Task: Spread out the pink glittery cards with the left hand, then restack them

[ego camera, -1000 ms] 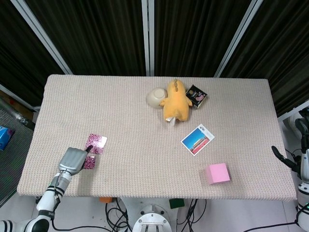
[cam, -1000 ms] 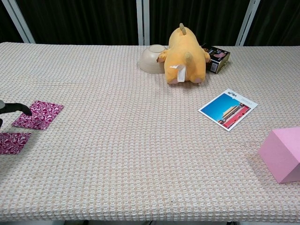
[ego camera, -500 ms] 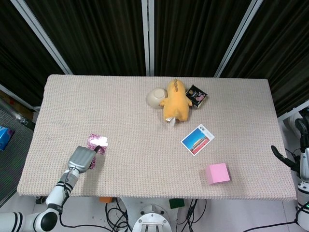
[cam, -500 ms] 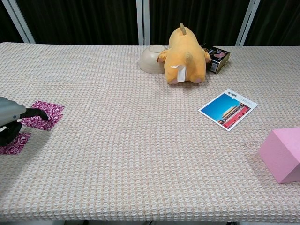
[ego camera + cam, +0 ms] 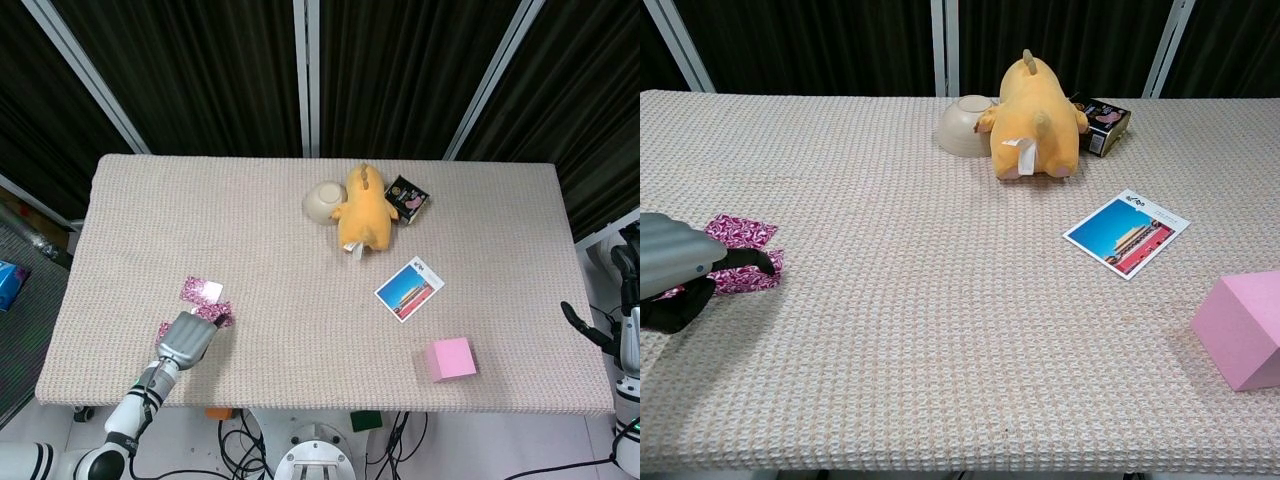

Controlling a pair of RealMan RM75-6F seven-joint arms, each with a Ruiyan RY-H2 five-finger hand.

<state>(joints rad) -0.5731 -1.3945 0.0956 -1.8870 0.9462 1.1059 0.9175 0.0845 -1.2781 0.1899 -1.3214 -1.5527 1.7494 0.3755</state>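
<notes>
Pink glittery cards (image 5: 207, 301) lie partly under my left hand (image 5: 187, 338), whose fingers (image 5: 752, 261) rest curved and slightly apart on them. Uneven pressure could snag one on the woven tablecloth (image 5: 300, 250) and skew the stack. My right hand (image 5: 590, 330) hangs off the table, apparently empty.

The tabletop (image 5: 300, 250) wears a coarse, matt woven cloth in beige. Under the left hand (image 5: 187, 338), whose back is ribbed grey plastic with a dull sheen, the pink glittery cards (image 5: 203, 293) glint brightly. Well away from it lie a soft plush toy (image 5: 364, 208), a glossy postcard (image 5: 409, 289) and a matt pink block (image 5: 451, 359)
</notes>
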